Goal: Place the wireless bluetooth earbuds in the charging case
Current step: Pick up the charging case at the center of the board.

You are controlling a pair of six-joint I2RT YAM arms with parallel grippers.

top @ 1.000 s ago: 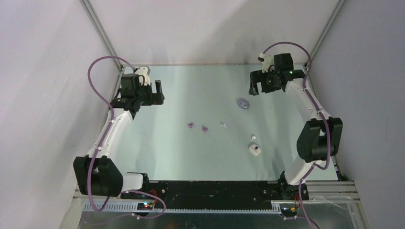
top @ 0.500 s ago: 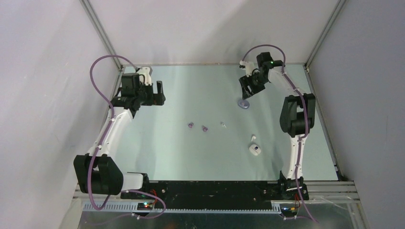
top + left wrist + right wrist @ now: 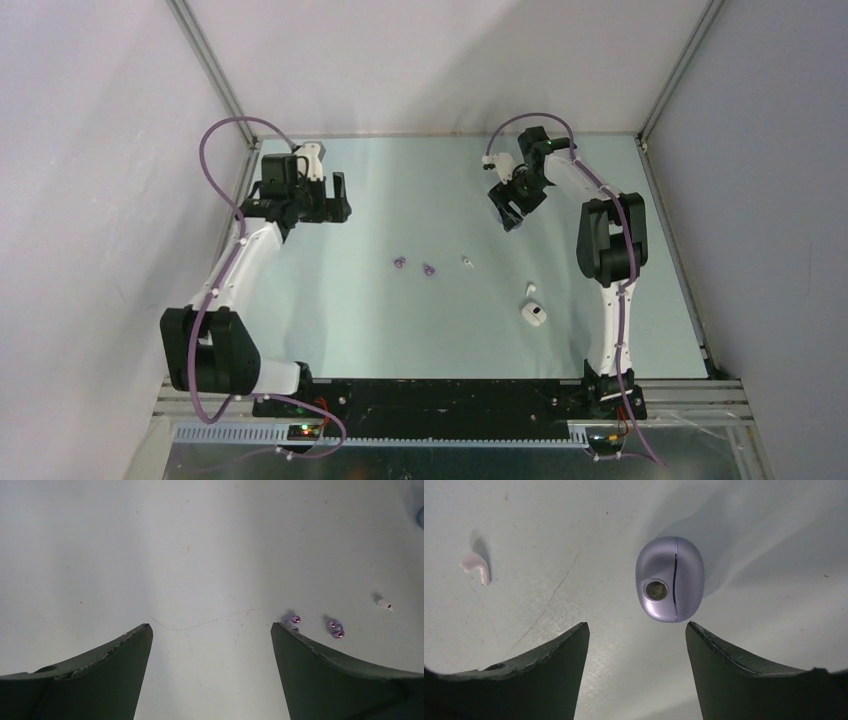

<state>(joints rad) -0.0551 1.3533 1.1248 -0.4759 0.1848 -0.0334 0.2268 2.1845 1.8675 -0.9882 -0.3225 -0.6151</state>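
A closed pale purple charging case (image 3: 670, 579) lies on the table just ahead of my open, empty right gripper (image 3: 636, 630). In the top view the right gripper (image 3: 510, 212) hovers over it and hides it. Two purple earbuds (image 3: 399, 263) (image 3: 428, 269) lie mid-table, and also show in the left wrist view (image 3: 291, 619) (image 3: 335, 628). One white earbud (image 3: 467, 261) lies to their right, another (image 3: 530, 288) nearer the front. A white earbud (image 3: 476, 566) shows left of the purple case. My left gripper (image 3: 330, 200) (image 3: 210, 630) is open and empty at the far left.
A white charging case (image 3: 534, 314) lies at the front right, beside the second white earbud. Metal frame posts and grey walls close in the table's left, right and back edges.
My right arm has swung left and folded in, turning its gripper and lowering it over the purple case. The left arm has shifted only slightly.
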